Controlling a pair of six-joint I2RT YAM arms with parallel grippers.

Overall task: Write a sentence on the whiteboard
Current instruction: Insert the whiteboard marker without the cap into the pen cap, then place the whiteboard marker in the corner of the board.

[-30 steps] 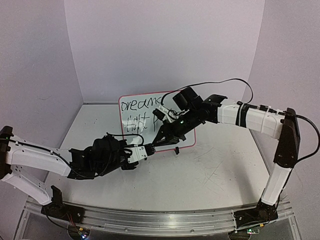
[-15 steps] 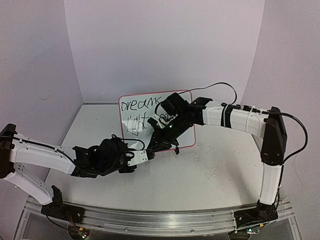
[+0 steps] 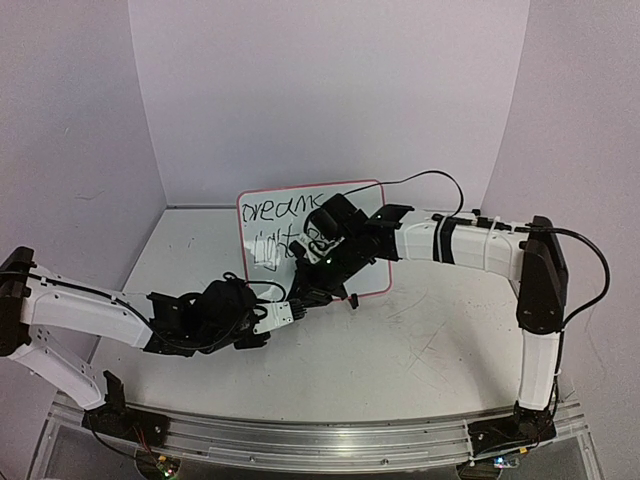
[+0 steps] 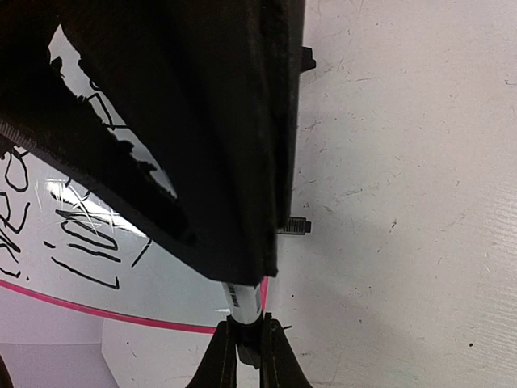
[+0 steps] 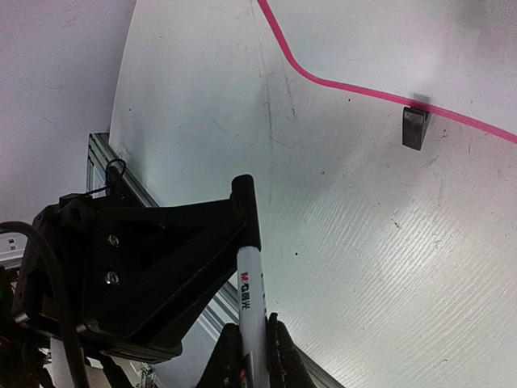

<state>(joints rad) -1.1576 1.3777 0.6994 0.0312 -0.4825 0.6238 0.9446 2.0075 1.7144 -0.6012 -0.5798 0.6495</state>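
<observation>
The whiteboard (image 3: 362,272) with its red-pink frame stands upright mid-table. On it are the black words "dreams" (image 3: 276,210) and "light" (image 3: 268,246); any further writing is hidden behind the grippers. Both grippers meet in front of its lower middle. My left gripper (image 3: 303,302) is shut on the black end of a white marker (image 4: 244,301). My right gripper (image 3: 318,262) is shut on the marker's white barrel (image 5: 251,299). The left wrist view shows the board (image 4: 48,279) and some strokes of the writing (image 4: 85,236). The right wrist view shows the frame (image 5: 339,86) and a black clip foot (image 5: 415,128).
The white scuffed table (image 3: 420,340) runs around the board. Pale walls close in the back and both sides. An aluminium rail (image 3: 300,440) lies along the near edge. A black cable (image 3: 430,175) loops above the right arm.
</observation>
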